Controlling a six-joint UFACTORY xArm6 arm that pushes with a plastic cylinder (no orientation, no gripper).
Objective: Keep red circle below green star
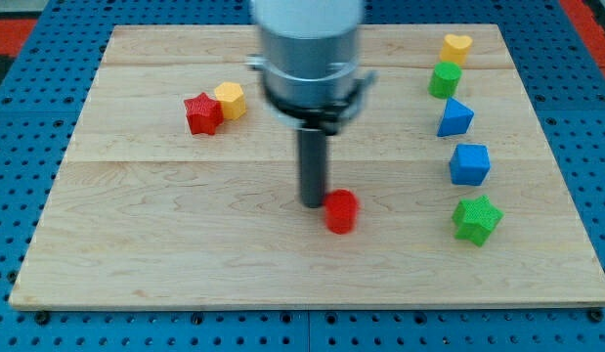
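The red circle [341,211] lies near the middle of the wooden board [185,244]. The green star [476,218] lies at the view's right, about level with the red circle and slightly lower. My tip [313,202] rests on the board just left of the red circle, touching or nearly touching its left side. The rod hangs from a grey cylinder [310,49] at the view's top.
A red star [202,113] and a yellow hexagon [230,100] touch at the upper left. Down the right side stand a yellow heart [455,47], a green circle [444,79], a blue triangle [454,118] and a blue cube [469,163].
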